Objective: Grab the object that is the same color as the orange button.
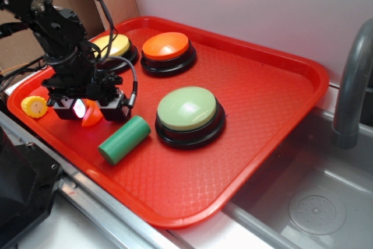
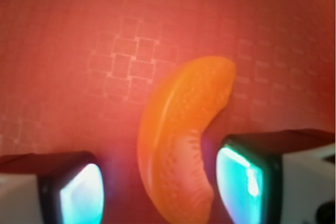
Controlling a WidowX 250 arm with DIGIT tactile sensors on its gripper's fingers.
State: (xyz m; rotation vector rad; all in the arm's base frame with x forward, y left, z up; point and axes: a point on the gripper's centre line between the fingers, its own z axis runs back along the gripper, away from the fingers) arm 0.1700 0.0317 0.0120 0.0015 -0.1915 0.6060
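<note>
Straddling the orange crescent piece (image 2: 184, 140) at the left end of the red tray (image 1: 262, 86), the gripper (image 1: 87, 108) hangs low with its jaws spread and nothing clamped yet.

From the left of the exterior view: the yellow corn-like piece (image 1: 34, 107) sits near the tray's edge, then the gripper stands over the crescent, the green cylinder (image 1: 124, 139) lies just beside it, and the pale green button (image 1: 189, 115) follows, with the yellow button (image 1: 113, 45) and the orange button (image 1: 168, 48) behind. The wrist view shows why the jaws stand apart: one pad (image 2: 79, 195) is clear of the piece on its left, the other (image 2: 247, 184) close to or touching its inner curve, ready to pinch across its narrow width. Contact there is hard to judge, the crescent's lower tip is cut off, and from outside the gripper hides most of it.
</note>
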